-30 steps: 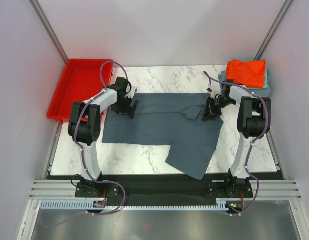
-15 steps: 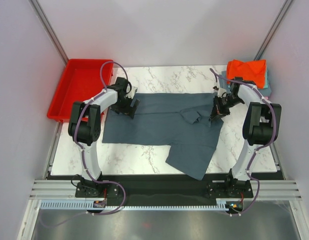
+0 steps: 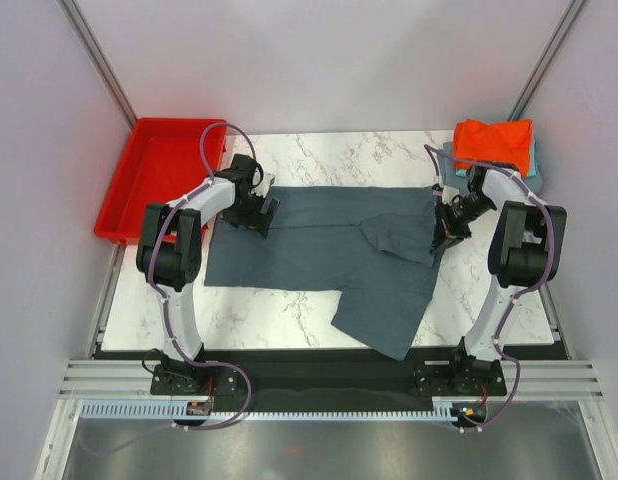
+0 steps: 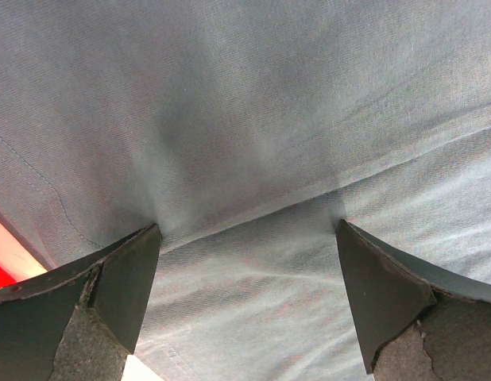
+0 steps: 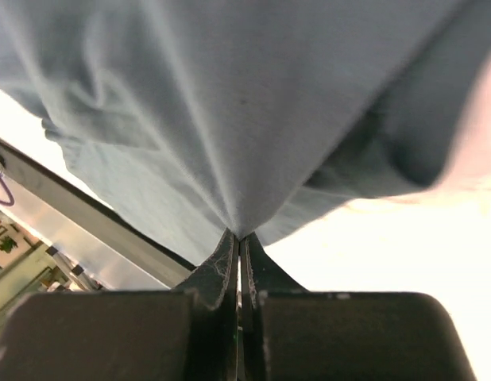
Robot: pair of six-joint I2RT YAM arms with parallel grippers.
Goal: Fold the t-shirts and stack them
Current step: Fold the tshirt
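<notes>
A large slate blue-grey t-shirt (image 3: 319, 250) lies spread over the marble table, one part hanging toward the near edge. My left gripper (image 3: 259, 218) stands open on the shirt's far left part; its wide-apart fingers (image 4: 122, 290) press down on the cloth (image 4: 245, 143). My right gripper (image 3: 445, 235) is shut on the shirt's right edge, a pinch of cloth (image 5: 245, 159) drawn up between its closed fingertips (image 5: 230, 262). At the far right corner an orange-red t-shirt (image 3: 494, 142) lies folded on top of a teal one (image 3: 534, 172).
A red plastic tray (image 3: 154, 175) sits on the table's far left corner. Bare marble (image 3: 279, 315) shows in front of the shirt at the left. The black rail with both arm bases runs along the near edge.
My right gripper has shut on the shirt's right edge and moved right, pulling the bunched cloth outward. The left arm has stayed still.
</notes>
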